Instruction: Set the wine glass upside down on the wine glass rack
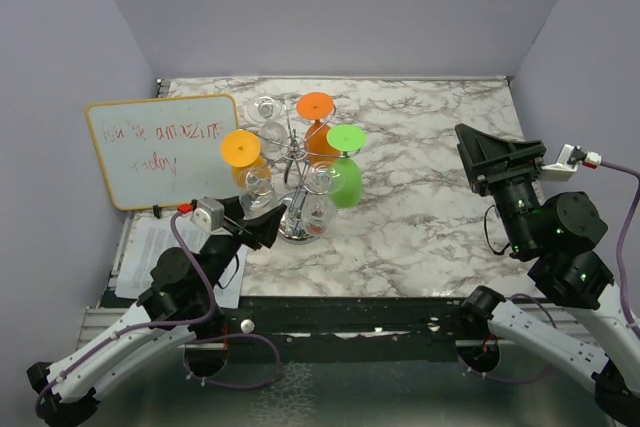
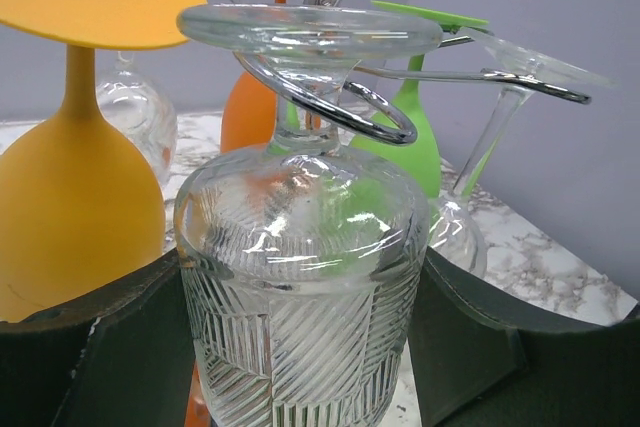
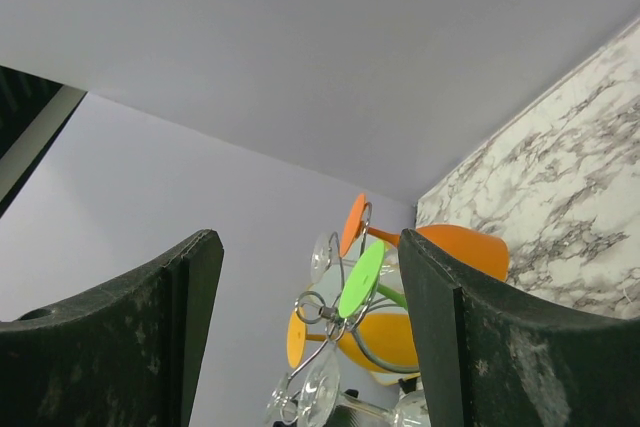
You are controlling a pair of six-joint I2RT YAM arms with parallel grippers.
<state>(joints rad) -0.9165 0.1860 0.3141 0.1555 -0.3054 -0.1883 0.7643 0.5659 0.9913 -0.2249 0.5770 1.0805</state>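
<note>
From above, the left gripper [image 1: 262, 217] reaches in at the near-left side of the wine glass rack [image 1: 293, 162] on the marble table [image 1: 440, 217], where orange, yellow and green glasses hang foot-up; the clear wine glass [image 1: 258, 185] sits at that gripper's tip, while the right gripper [image 1: 495, 157] is parked well apart at the right. At the left wrist, both fingers [image 2: 120, 347] pinch the ribbed bowl of the inverted glass, its stem threaded through a chrome loop [image 2: 385, 127] and its foot just above the wire. The right wrist camera shows that pincer spread wide on nothing, the rack in the distance. The cut glass looks rigid, brittle and slick, and is probably best held low around the wide bowl, never by the thin stem.
</note>
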